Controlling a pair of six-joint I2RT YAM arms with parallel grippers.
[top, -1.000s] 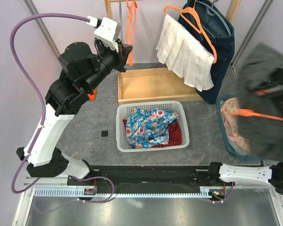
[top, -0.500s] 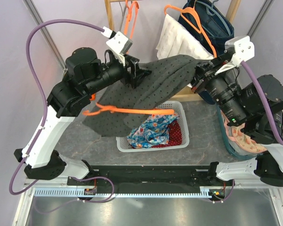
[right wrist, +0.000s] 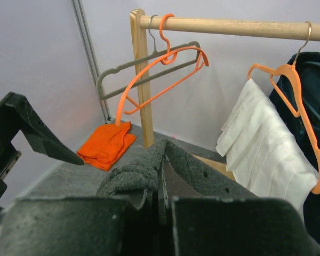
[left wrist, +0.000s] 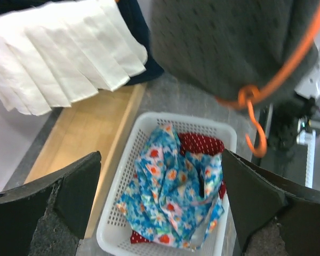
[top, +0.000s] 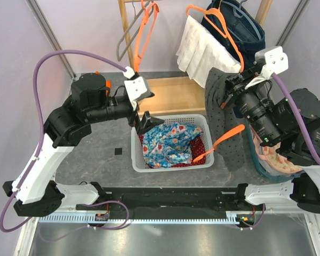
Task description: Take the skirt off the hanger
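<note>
The grey dotted skirt (top: pixel 220 114) hangs in the air at the right of the table, draping down just beside the right wall of the white basket (top: pixel 170 166). The orange hanger (top: pixel 224 140) lies tilted across its front, hook end low over the basket's right rim; you cannot tell whether it is clipped on. Your right gripper (right wrist: pixel 161 186) is clamped tight on a fold at the skirt's top edge. Your left gripper (top: pixel 144 120) is spread fully wide with nothing in it, hovering above the basket's back left corner. In the basket lie a blue floral cloth (top: pixel 168 141) and a red dotted cloth (top: pixel 202 146). Behind, a white pleated garment (top: pixel 205 56) hangs on the rack.
</note>
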